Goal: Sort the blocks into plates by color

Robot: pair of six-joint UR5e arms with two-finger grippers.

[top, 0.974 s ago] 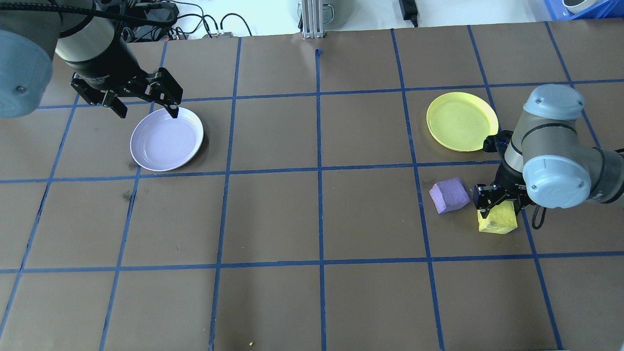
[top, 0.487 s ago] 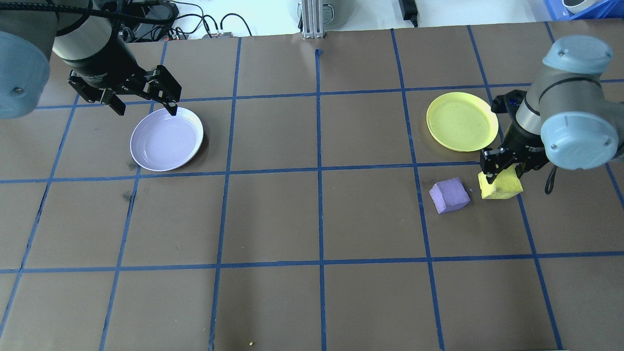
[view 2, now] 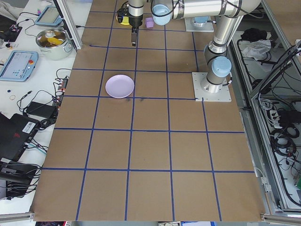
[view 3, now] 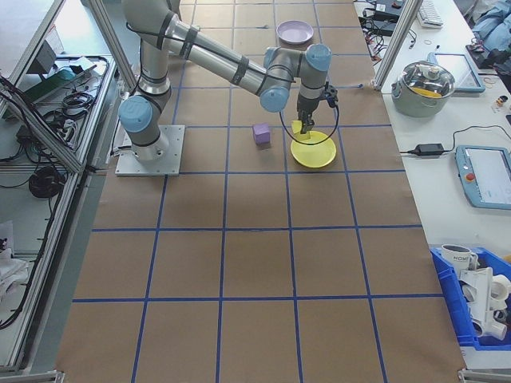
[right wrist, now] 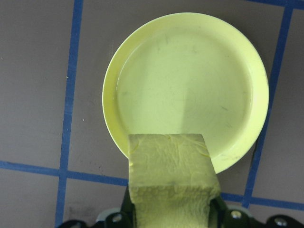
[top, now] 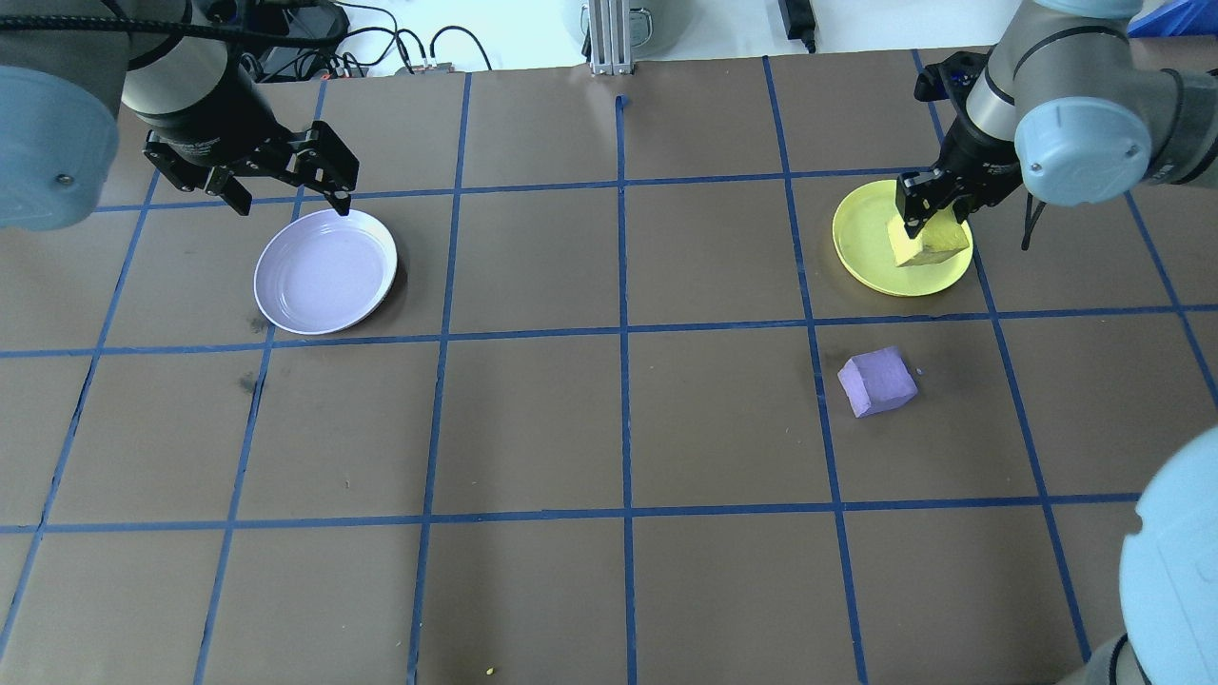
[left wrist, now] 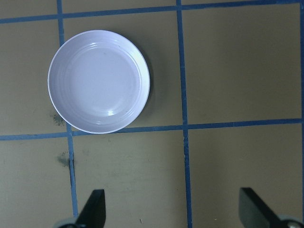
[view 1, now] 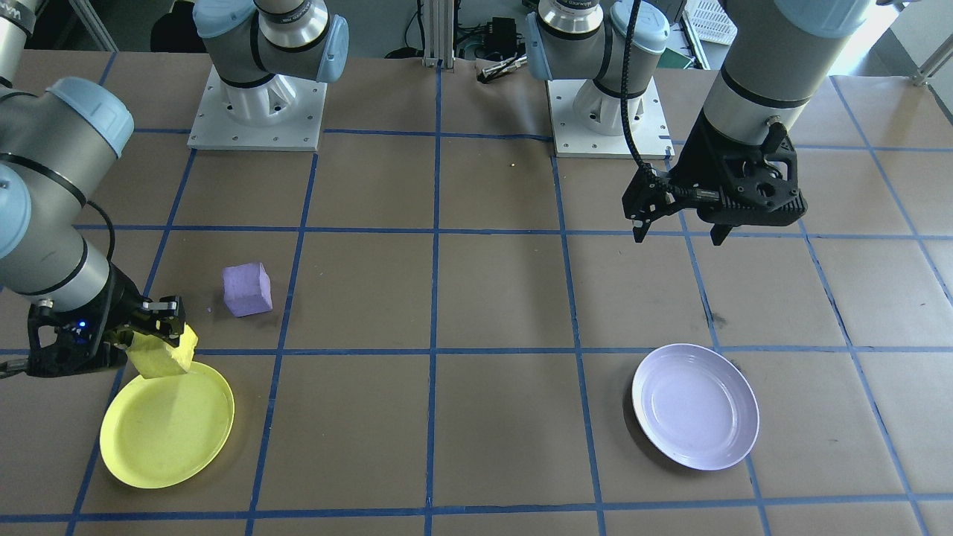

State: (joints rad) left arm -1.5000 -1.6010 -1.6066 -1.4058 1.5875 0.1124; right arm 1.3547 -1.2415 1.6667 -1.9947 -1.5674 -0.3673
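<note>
Over the yellow plate [top: 871, 249], the right gripper [top: 931, 214] is clamped on the yellow foam block [top: 925, 245]. It looks light and squashy, best pinched across flat faces. The left gripper [top: 287, 193] hangs with its fingers spread.

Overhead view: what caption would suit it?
Right gripper carries yellow block over yellow plate.

1. I see brown paper over the table [top: 533, 419], marked into squares with blue tape [top: 623, 333].
2. Steel pot [view 3: 429, 82] with yellow contents on the white side bench, tablet [view 3: 485, 174] near it.
3. Blue bin [view 3: 479, 299] holding white parts, by that bench's near corner.
4. Black cables [top: 419, 43] past the far table edge.
5. Two arm base plates [view 1: 257, 119] bolted down.
</note>
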